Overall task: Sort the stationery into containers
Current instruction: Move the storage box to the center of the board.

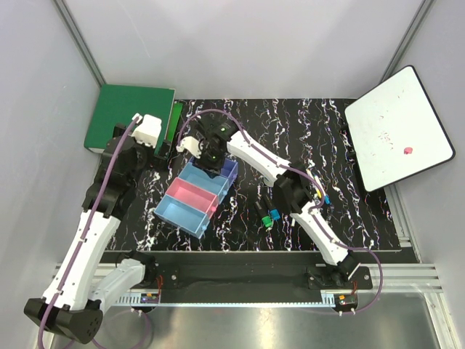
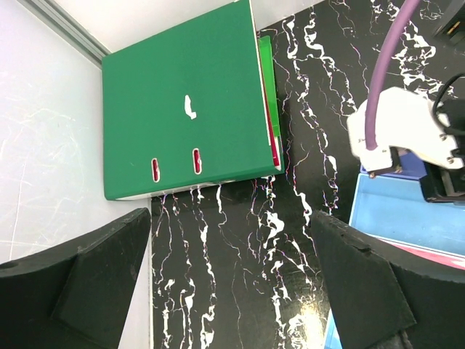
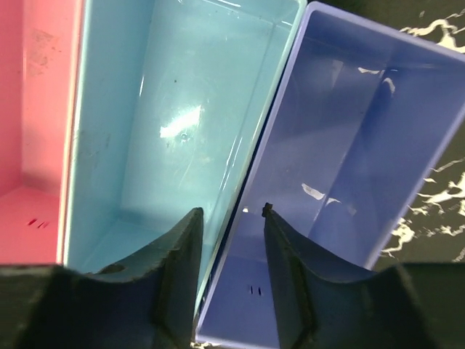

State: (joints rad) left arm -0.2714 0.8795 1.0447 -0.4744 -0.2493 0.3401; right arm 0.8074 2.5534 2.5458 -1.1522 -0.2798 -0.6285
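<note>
Left jaws spread, right jaws part-open, both empty | containers [image 1: 192, 195] beneath right jaws visibly empty | markers [image 1: 267, 215] unsorted, some close together.

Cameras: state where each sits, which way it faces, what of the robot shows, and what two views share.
Top external: above and behind the bases, looking down on the table; left arm and right arm show.
Left wrist: on the left arm, looking down at the green binder; left gripper open at the bottom.
Right wrist: on the right arm, looking down into the bins; right gripper open over them.
Shared: top external and left wrist both show the green binder.
</note>
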